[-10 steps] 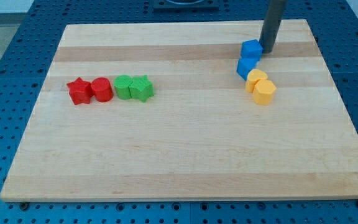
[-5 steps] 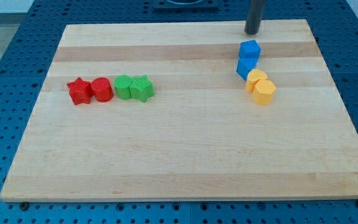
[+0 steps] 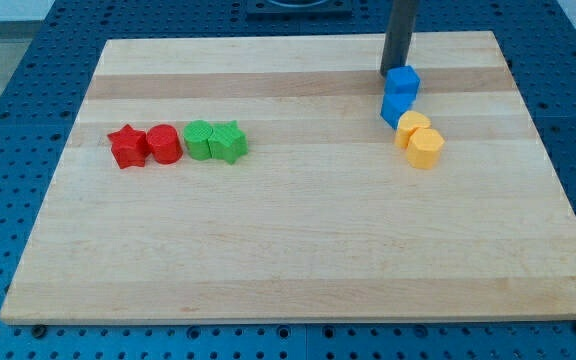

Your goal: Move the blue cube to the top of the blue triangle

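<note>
On a wooden board [image 3: 298, 250], my tip [image 3: 392, 73] stands at the upper left corner of the blue cube [image 3: 403, 80], touching or just shy of it; the arm carries no claw, only a plain rod, so nothing is grasped. The cube sits directly above the blue triangle [image 3: 395, 107], the two touching, so the task looks all but done. Yellow blocks [image 3: 420, 140] trail below them, while the red blocks [image 3: 145, 146] and green blocks [image 3: 216, 141] line up well apart at the view's left.
</note>
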Robot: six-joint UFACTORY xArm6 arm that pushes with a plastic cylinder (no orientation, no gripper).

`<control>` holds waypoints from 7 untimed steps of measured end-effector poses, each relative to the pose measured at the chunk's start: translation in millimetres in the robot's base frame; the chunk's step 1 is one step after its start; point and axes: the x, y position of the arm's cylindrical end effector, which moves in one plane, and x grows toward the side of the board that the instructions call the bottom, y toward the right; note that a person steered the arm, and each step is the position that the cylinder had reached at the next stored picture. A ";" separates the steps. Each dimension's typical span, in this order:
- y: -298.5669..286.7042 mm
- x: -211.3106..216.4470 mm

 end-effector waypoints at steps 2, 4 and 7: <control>0.0 17.4; 30.1 -7.7; 48.4 9.0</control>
